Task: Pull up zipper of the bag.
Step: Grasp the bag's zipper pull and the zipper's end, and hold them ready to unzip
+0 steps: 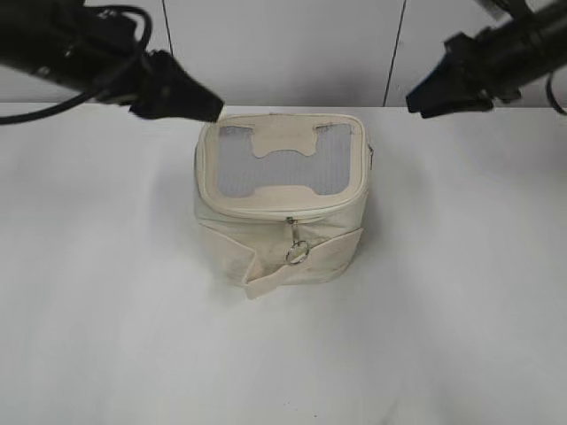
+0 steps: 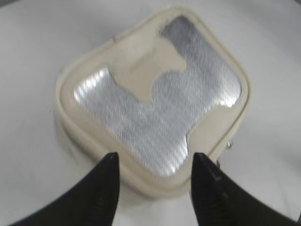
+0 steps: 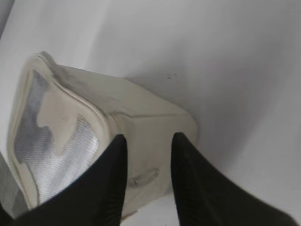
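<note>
The cream bag (image 1: 275,239) stands upright mid-table, its grey mesh top with a bone patch facing up. The zipper (image 1: 282,211) runs round the top rim; a silver ring pull (image 1: 298,252) hangs on the front face above the strap band. My left gripper (image 1: 199,104) is open and empty, hovering at the bag's back left corner; in the left wrist view (image 2: 154,160) its jaws frame a corner of the bag (image 2: 155,99). My right gripper (image 1: 421,97) is open and empty, off to the bag's back right; its wrist view (image 3: 148,141) shows the bag's side (image 3: 141,127).
The white table (image 1: 106,310) surrounds the bag. A white panelled wall (image 1: 292,44) rises behind it. Black arms and cables enter from both top corners.
</note>
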